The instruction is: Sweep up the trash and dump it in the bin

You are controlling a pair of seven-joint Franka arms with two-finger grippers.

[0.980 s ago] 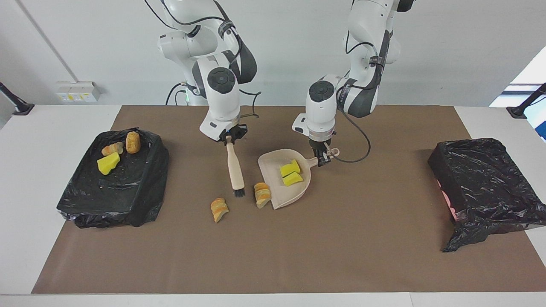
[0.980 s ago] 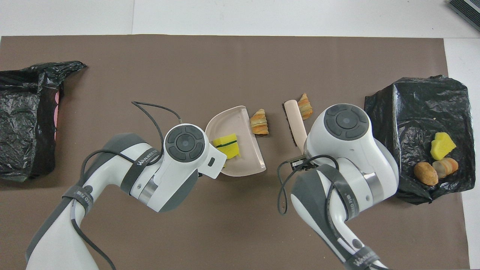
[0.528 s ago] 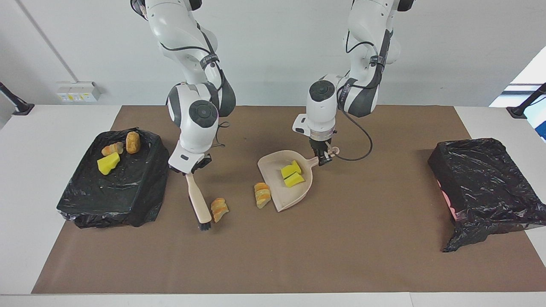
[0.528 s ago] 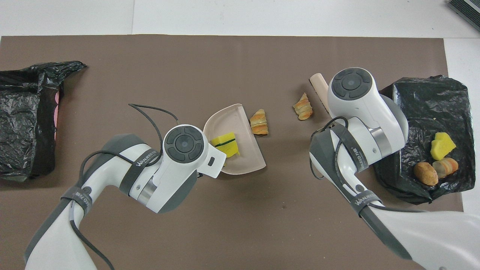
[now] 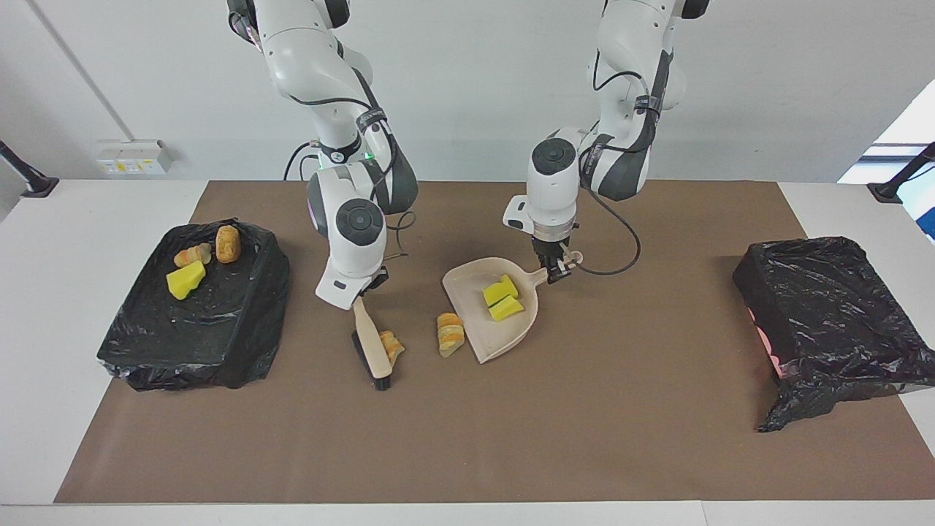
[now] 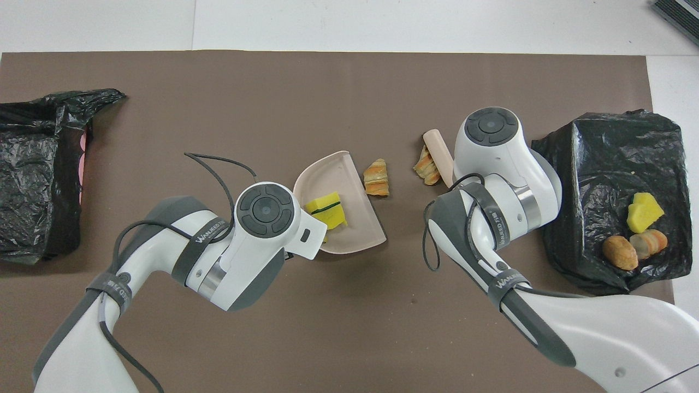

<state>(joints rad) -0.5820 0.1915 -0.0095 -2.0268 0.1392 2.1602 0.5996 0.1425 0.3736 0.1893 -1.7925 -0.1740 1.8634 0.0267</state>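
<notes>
My right gripper [image 5: 357, 297] is shut on the handle of the beige brush [image 5: 371, 343], whose black bristles rest on the mat. An orange-brown croissant piece [image 5: 391, 345] touches the brush on the dustpan's side; it also shows in the overhead view [image 6: 425, 167]. A second croissant piece [image 5: 450, 334] lies at the mouth of the beige dustpan [image 5: 497, 340]. Two yellow spongy chunks [image 5: 501, 298] lie in the pan. My left gripper [image 5: 556, 272] is shut on the dustpan's handle. In the overhead view both grippers are hidden under their wrists.
A black-bagged bin [image 5: 219, 329] at the right arm's end of the table holds a yellow chunk [image 5: 185, 280] and two bread pieces [image 5: 227, 243]. Another black-bagged bin [image 5: 825, 307] stands at the left arm's end. A brown mat [image 5: 467, 438] covers the table.
My right arm carried the brush from between the two croissant pieces round the loose one, then pushed that piece toward the dustpan. The left arm and dustpan barely moved.
</notes>
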